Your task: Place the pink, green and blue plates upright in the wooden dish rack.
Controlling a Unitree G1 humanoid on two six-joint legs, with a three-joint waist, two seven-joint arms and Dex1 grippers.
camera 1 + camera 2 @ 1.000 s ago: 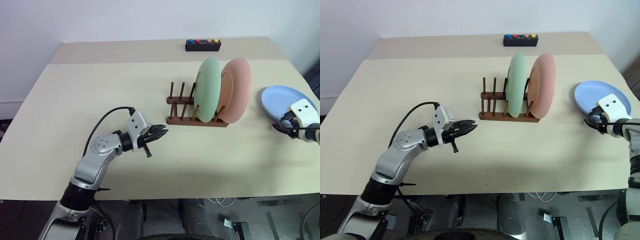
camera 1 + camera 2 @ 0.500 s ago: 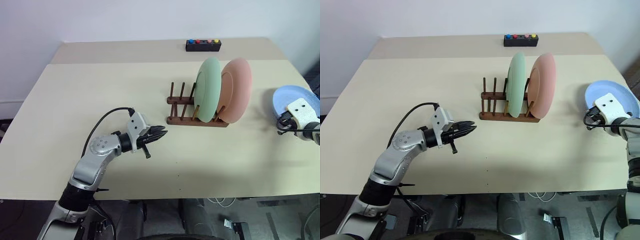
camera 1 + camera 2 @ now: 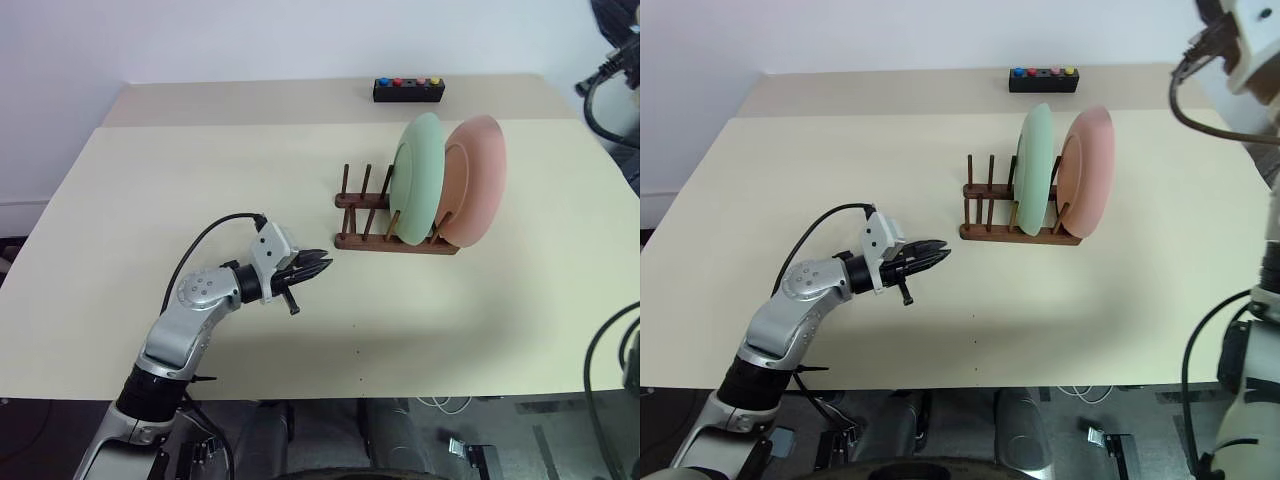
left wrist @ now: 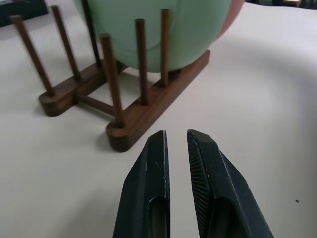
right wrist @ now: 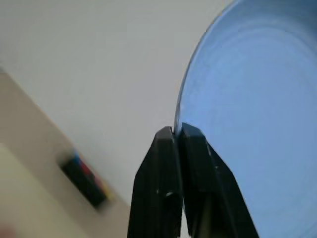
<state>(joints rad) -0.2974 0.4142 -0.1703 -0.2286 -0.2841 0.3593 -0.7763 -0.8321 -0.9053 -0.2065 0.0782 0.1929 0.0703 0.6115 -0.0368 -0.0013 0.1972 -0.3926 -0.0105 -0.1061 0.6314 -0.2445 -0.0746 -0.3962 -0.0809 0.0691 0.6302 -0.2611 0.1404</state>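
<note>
**Two plates racked, blue one in the air**

Right gripper (image 5: 177,133) is pinching the rim of the blue plate (image 5: 252,114), fingers clamped tight on its edge, and you are carrying it high, with the wall behind it and the black button box (image 5: 84,179) far below on the table. Left gripper (image 3: 318,264) is hovering low over the table (image 3: 150,200), jaws nearly together and holding nothing, pointing at the near end of the wooden dish rack (image 3: 392,240).

You are looking at a rack that is two thirds filled: the green plate (image 3: 418,176) is standing upright between the pegs, and the pink plate (image 3: 474,178) is standing upright just behind it at the rack's right end. The pegs on the left side are standing free. So what you are left with, by my reading, is the blue one: bringing it down, turning it on edge and slotting it into an open gap beside the green.
</note>
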